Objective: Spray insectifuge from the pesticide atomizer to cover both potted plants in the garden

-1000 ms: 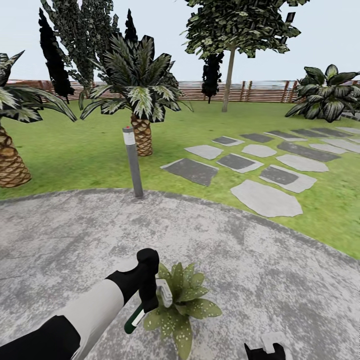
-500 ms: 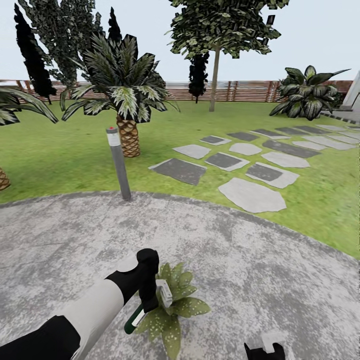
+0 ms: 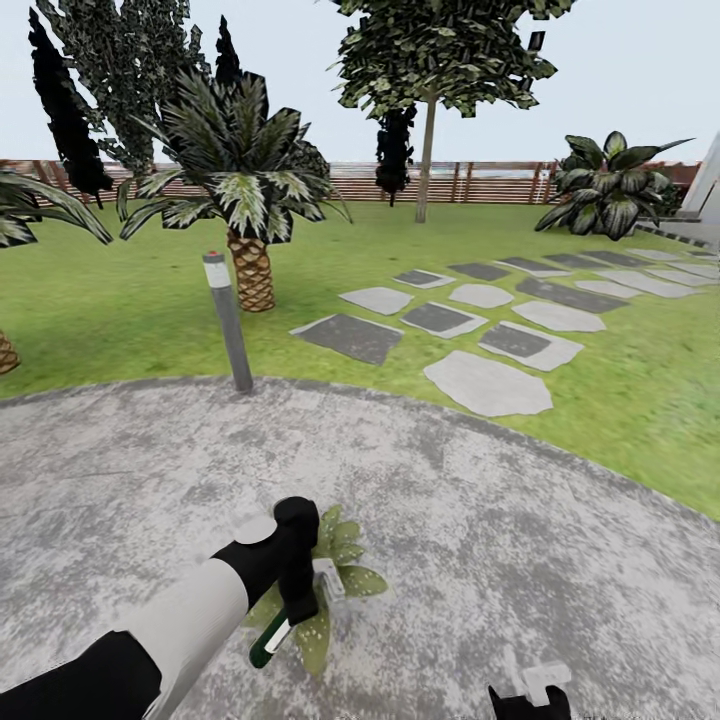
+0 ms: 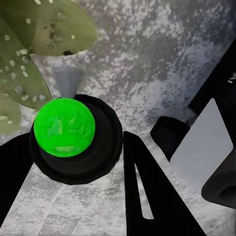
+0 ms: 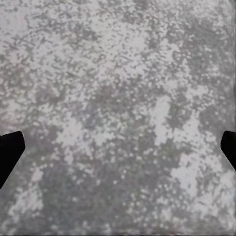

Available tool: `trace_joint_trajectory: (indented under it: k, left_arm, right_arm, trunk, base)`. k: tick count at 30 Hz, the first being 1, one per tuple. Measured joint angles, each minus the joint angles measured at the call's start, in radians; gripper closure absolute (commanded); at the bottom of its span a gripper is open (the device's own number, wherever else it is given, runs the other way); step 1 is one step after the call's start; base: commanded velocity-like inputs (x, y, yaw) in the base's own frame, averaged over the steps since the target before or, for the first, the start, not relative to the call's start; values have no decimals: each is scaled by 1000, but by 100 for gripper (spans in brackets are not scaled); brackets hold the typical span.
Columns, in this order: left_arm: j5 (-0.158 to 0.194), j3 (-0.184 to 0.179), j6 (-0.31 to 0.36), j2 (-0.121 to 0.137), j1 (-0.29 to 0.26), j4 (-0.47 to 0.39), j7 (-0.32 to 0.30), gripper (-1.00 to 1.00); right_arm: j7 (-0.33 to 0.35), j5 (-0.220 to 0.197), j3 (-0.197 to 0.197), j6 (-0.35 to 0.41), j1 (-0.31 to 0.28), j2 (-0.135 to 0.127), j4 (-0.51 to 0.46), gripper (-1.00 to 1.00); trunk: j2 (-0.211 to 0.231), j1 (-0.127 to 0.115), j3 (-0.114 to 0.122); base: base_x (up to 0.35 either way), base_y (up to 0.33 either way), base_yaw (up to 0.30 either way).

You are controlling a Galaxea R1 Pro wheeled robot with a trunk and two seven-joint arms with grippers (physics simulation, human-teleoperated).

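My left gripper (image 3: 297, 598) is shut on the pesticide atomizer (image 3: 268, 640), held low over the round stone patio (image 3: 480, 520). The dark green body points down toward me and the whitish piece by the plant is part of the gripper. In the left wrist view the bottle's bright green round end (image 4: 64, 127) sits between my black fingers (image 4: 147, 196). One potted plant (image 3: 340, 560) stands right behind the gripper, partly hidden by it. Pale specks of insectifuge (image 4: 22, 66) dot its leaves. The other potted plant is out of view. My right gripper (image 3: 530, 700) hangs open over bare stone.
A tall grey bollard lamp (image 3: 228, 322) stands at the patio's far edge. Beyond it are lawn, a palm tree (image 3: 245, 190), flat stepping stones (image 3: 485, 383), a leafy bush (image 3: 605, 195) and the brown slatted fence (image 3: 480, 182).
The whole view has shifted, so the lamp and stones sit further left. The potted plant now lies more behind my left gripper. Both arms keep their pose.
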Motion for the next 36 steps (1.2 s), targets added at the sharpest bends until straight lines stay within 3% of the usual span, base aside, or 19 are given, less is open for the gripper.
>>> trace_joint_trajectory:
  k: [11,12,13,15,17,18,19,21,23,26,32,36]
  left_arm:
    - [8,4,0,-3,1,-6,6,100]
    - [10,19,0,-2,2,-10,22,100]
    - [20,64,-6,-2,18,-13,59,100]
    - [55,78,-11,-4,39,-16,73,100]
    - [117,83,-53,-4,48,-16,136,100]
    - [151,83,-77,-4,49,-14,170,100]
    - [234,83,-111,-4,50,-11,228,100]
    - [314,83,-148,-3,50,-9,288,100]
    - [359,82,-187,-2,50,-5,337,100]
    - [382,82,-214,-2,57,-1,364,100]
    - [388,83,-223,0,94,-9,421,100]
    - [398,116,-223,1,100,0,440,100]
  right_arm:
    - [0,1,0,0,0,0,0,-100]
    - [0,1,0,0,0,0,0,-100]
    - [0,1,0,0,0,0,0,-100]
    - [0,0,0,0,0,1,0,-100]
    - [0,0,0,-1,0,4,0,-100]
    - [0,0,0,-1,0,4,0,-100]
    - [0,0,0,-1,0,3,0,-100]
    - [0,0,0,-1,0,3,0,-100]
    - [0,0,0,-1,0,3,0,-100]
    - [0,0,0,0,0,3,0,-100]
    - [5,3,4,2,0,2,-2,-100]
    - [6,7,6,2,0,-10,-39,-100]
  trunk:
    - [0,0,0]
    - [0,0,0]
    - [0,0,0]
    - [0,0,0]
    - [0,0,0]
    - [0,0,0]
    - [0,0,0]
    - [0,0,0]
    - [0,0,0]
    - [0,0,0]
    - [0,0,0]
    - [0,0,0]
  base:
    - [-121,-256,0]
    - [-217,-216,0]
    - [-222,-211,0]
    - [-225,-207,0]
    - [-229,-203,0]
    - [-212,-168,0]
    - [-206,-157,0]
    - [-171,-124,0]
    - [-123,-77,0]
    - [-37,-22,0]
    - [-4,-3,0]
    - [0,0,0]
